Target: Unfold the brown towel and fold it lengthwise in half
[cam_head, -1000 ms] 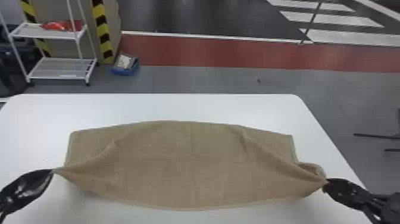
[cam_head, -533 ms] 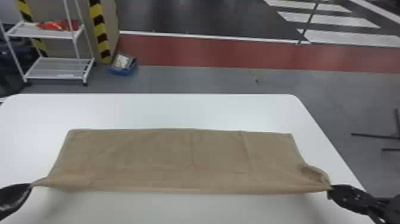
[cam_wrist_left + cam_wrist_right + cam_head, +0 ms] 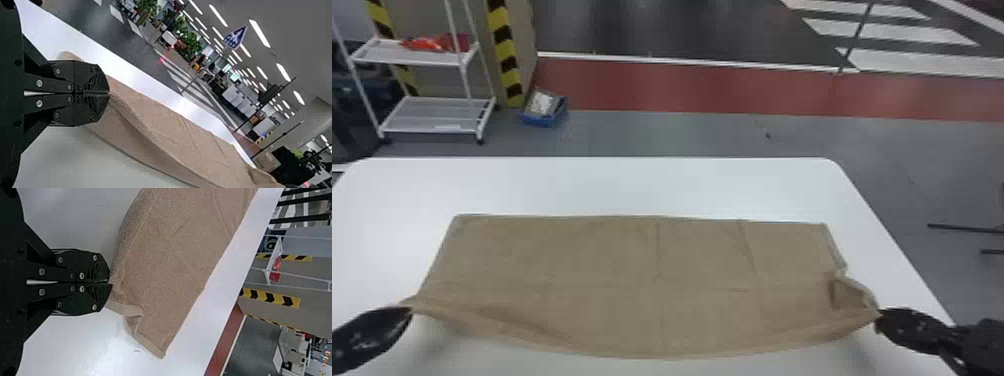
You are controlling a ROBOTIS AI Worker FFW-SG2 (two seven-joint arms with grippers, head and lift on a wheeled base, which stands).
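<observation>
Two near corners of the towel [image 3: 642, 270] are ours, pinched in the closed left gripper [image 3: 411, 310] and right gripper [image 3: 878, 318]. The near edge, straight just before, now sags between them; the far side lies on the table [image 3: 642, 187]. We'd likely retighten before folding.

The brown towel [image 3: 642, 280] — spread wide across the white table [image 3: 652, 185] — has its right end crumpled.

Bright ceiling lights [image 3: 260, 33], perhaps soft shadows [image 3: 452, 330]

Left fingers [image 3: 379, 330], right fingers [image 3: 907, 325] pinched together (both pairs).
</observation>
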